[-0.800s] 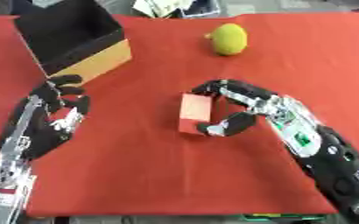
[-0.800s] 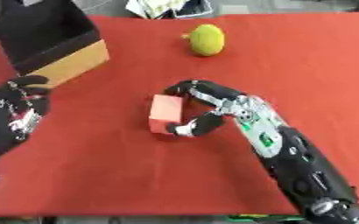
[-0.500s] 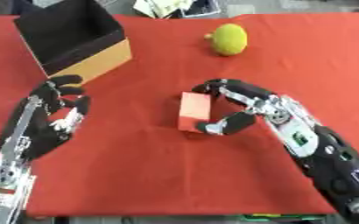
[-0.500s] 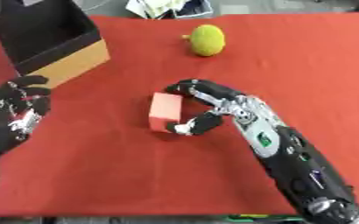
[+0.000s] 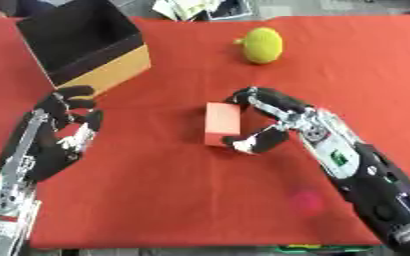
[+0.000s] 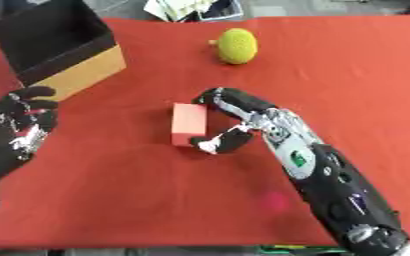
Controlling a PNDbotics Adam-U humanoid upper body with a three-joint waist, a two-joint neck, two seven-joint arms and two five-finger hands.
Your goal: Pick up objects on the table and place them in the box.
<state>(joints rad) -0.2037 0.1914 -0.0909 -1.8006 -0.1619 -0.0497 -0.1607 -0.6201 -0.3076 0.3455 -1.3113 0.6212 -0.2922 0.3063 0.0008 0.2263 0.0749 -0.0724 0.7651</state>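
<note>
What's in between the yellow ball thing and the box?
Nothing. Between the yellow fruit and the box only bare red tablecloth shows, clearest in the left eye view.

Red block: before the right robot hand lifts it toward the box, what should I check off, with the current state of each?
1. Right robot hand curled around the red block, fingers at the far side and thumb at the near side: ok.
2. Contact on both sides of the block: cannot tell.
3. Block off the red table: not ok, it rests there.
4. Box open on top, at far left: ok.
5. Left robot hand out of the path: cannot tell, it sits just below the box.
6. Yellow fruit apart from the grasp: ok.
</note>
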